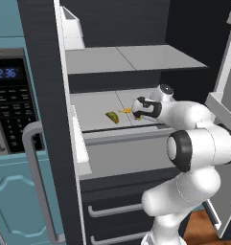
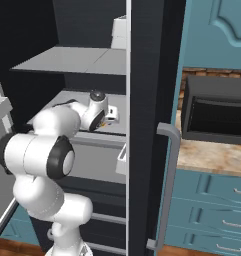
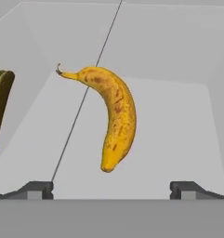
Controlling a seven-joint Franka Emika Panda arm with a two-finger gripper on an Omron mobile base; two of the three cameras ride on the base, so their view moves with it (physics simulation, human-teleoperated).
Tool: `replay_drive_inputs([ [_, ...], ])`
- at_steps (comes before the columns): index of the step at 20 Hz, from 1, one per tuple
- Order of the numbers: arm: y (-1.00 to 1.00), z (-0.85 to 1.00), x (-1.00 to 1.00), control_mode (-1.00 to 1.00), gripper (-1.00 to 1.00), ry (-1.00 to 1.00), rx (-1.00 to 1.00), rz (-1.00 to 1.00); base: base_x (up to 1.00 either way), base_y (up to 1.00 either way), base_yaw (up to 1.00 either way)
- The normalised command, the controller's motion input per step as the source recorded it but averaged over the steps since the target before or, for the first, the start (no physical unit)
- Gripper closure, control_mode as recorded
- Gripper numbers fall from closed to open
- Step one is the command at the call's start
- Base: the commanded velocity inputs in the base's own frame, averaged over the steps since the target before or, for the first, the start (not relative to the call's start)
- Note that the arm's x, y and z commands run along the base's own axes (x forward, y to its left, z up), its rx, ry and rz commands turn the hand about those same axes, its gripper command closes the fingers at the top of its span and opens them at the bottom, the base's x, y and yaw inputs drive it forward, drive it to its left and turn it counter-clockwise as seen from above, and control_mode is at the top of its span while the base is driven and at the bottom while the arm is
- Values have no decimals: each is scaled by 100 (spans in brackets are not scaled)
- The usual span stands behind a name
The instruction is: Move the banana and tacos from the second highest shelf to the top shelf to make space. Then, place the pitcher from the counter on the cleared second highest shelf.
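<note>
Hand (image 3: 111, 188) fingers apart, empty | banana (image 3: 111, 116) just ahead | tacos (image 3: 1, 104) beside, second highest shelf (image 1: 95, 107)

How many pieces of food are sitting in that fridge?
2, both on the second highest shelf: a banana in front of the gripper and tacos beside it. More may be hidden.

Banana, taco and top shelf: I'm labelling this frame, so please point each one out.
banana (image 3: 115, 116), hand view, middle of its curved body.
taco (image 1: 112, 116), left base view, middle of the folded shell.
top shelf (image 1: 136, 58), left base view, bare surface right of the seam.
</note>
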Motion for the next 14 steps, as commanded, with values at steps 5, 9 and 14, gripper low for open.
replay_drive_inputs([
  [5, 0, -23, 45, -100, -100, 0, 0, 0, 0, 0, 0],
  [9, 0, -23, 43, -100, -100, 0, 0, 0, 0, 0, 0],
  [14, 0, -26, 43, -100, -100, 0, 0, 0, 0, 0, 0],
])
